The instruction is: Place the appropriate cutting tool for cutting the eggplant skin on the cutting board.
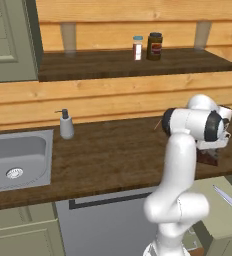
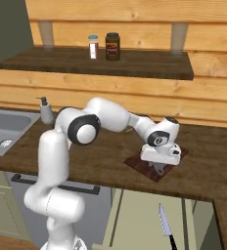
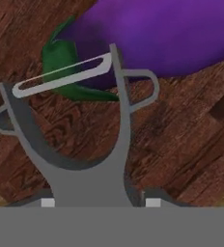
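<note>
Gripper (image 2: 159,166) low over cutting board (image 2: 135,163) on dark wood countertop (image 1: 108,150), clamped on grey peeler (image 3: 80,140). Eggplant (image 3: 152,34) on board just beyond blade. Sink (image 1: 18,157) left; knife (image 2: 166,227) on open drawer.

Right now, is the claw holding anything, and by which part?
Yes: a grey peeler, held by its handle end at the bottom of the hand view. Its blade end hangs over the eggplant's green stem, above the cutting board.

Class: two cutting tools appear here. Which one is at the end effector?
The grey peeler, over the cutting board by the eggplant; the knife lies below the counter.
</note>
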